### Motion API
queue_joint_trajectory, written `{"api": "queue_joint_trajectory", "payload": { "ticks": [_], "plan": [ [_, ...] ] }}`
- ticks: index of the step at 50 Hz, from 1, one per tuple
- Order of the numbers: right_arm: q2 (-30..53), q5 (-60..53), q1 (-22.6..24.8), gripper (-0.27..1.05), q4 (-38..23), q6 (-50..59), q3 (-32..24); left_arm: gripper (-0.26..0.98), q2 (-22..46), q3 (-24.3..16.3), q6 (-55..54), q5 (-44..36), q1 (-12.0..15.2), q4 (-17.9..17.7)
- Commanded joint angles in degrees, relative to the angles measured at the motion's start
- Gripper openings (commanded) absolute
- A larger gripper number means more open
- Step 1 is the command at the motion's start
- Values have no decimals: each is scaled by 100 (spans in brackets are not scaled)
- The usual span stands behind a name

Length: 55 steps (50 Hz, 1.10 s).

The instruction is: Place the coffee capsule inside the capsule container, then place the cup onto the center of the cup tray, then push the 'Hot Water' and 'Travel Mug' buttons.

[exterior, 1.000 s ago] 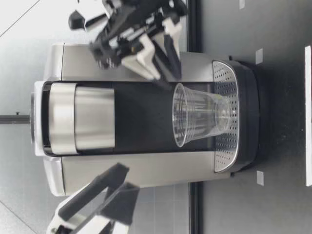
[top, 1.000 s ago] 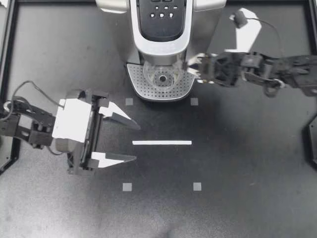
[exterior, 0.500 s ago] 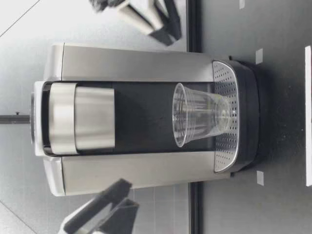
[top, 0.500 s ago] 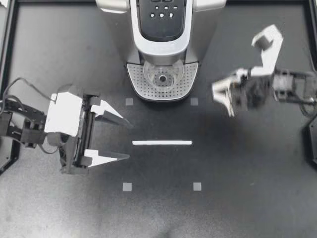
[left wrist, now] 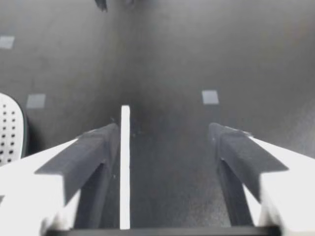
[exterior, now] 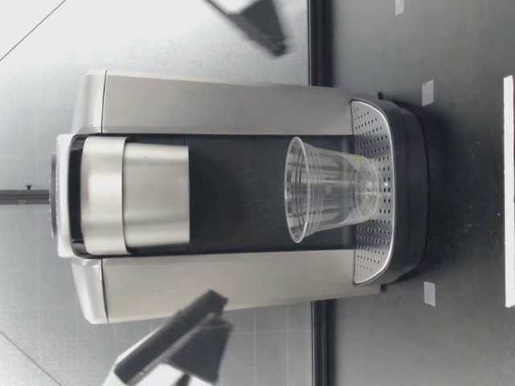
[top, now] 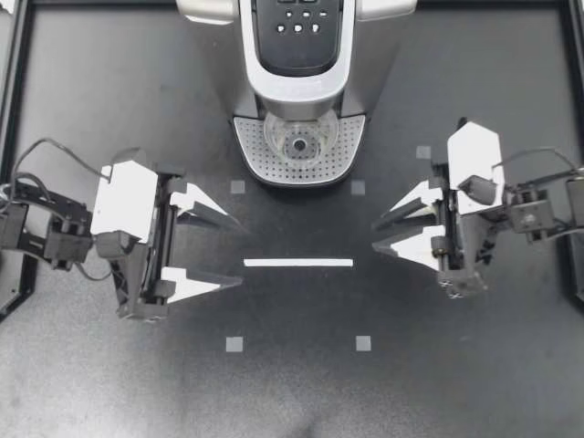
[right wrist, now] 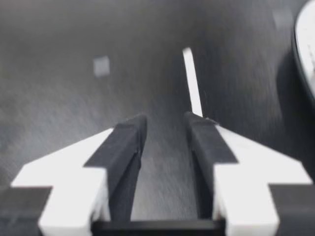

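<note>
Buttons [top: 298,27] on the coffee machine [top: 301,84] run off the far edge of the top view, so not all show. One clear cup [top: 300,141] stands upright in the middle of the drip tray [top: 254,155]. Two grippers flank one white strip [top: 298,263]: the left gripper [top: 240,251] is spread wide and empty, the right gripper [top: 374,236] narrowly parted and empty.

Left arm [top: 46,233] in from the left side, wrist roughly level, left jaws spread wide, tips pointing toward the middle, right arm [top: 538,212] in from the right side, right jaws only narrowly parted, tips aimed back toward the left jaws
</note>
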Motion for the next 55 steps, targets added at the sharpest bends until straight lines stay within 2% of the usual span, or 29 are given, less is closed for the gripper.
{"api": "queue_joint_trajectory", "payload": {
  "ticks": [1,15,31,55],
  "plan": [
    [-316,-18,35,44,-105,-97,-176,57,-114,-176,18,-18,18,0],
    [-888,0,35,41,-114,-554,-431,56,-475,-246,44,-53,88,26],
    [-642,-97,35,39,-105,-554,-589,56,-800,-211,149,-211,97,53],
    [-624,-211,35,39,-53,-545,-668,56,-800,-97,149,-378,97,53]
  ]
}}
